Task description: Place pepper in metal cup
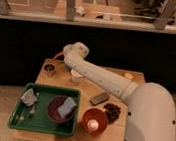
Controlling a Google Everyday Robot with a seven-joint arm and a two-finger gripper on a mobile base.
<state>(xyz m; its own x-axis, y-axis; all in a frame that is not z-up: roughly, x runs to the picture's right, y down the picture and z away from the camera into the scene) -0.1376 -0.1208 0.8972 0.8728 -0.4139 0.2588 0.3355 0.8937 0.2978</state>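
Note:
The metal cup [49, 69] is small, dark and shiny, and stands at the table's back left corner. The pepper [58, 56] shows as a thin red-orange streak at the end of my arm, in the air just above and behind the cup. My gripper [59, 58] is at that spot, mostly hidden behind the white wrist, and holds the pepper. The arm reaches in from the lower right across the table.
A white cup [76, 76] stands right of the metal cup, under my arm. A green tray [23, 117] holds a maroon plate [53, 111] with a blue sponge. An orange bowl [94, 123], a dark bar [99, 98], dark fruit [111, 111] and an orange fruit [127, 75] are nearby.

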